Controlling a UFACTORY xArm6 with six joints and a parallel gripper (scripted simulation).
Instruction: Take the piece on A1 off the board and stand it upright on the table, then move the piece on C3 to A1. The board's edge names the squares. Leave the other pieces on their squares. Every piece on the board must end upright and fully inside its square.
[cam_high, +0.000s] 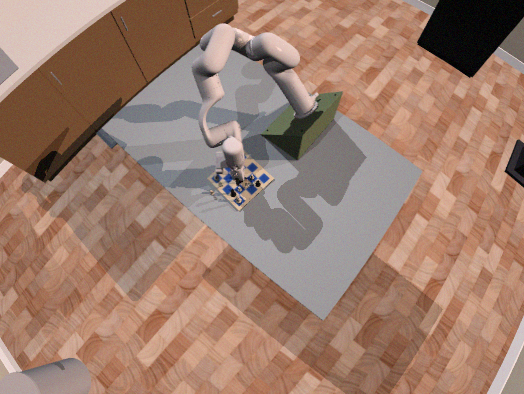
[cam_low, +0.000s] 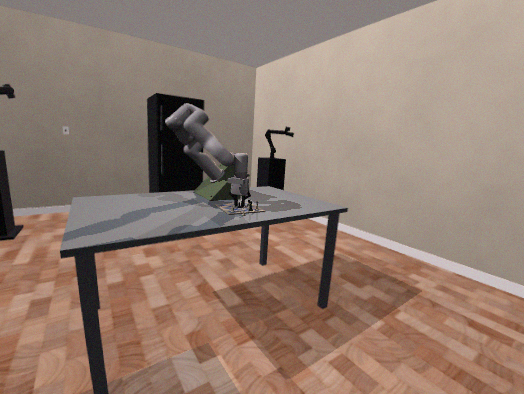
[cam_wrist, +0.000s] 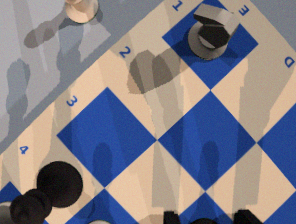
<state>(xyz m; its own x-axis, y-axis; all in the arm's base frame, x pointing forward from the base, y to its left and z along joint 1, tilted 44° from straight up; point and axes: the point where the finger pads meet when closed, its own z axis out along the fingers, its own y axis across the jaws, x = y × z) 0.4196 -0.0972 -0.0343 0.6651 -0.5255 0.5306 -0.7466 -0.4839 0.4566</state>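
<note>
C3 lies at the bottom edge of the wrist view, right under the gripper (cam_low: 242, 202). Only the square's blue tip shows there, between two dark fingertips. A dark shape sits in the gap, too cropped to say if it's the C3 piece. The gripper is approx. a third open and holds nothing, w/ its fingers pointing straight down at the board (cam_high: 263, 183).

A1 is out of the wrist view, and it's too small in the top view to tell what's on it. A white piece (cam_wrist: 80, 7) stands upright on the table (cam_high: 320, 260), just off the board's numbered edge, near the "2".

On the board, a grey piece w/ a dark top (cam_wrist: 210, 35) sits inside blue E1. A black pawn (cam_wrist: 59, 182) stands on the tan sq. by the "4", w/ its head showing just beside its base, at the lower left. The squares between these and the fingertips are bare.

The board lies near the table's middle, a bit toward the edge away from the green base (cam_high: 334, 98). The arm (cam_high: 210, 85) arches from that base over to the board.
</note>
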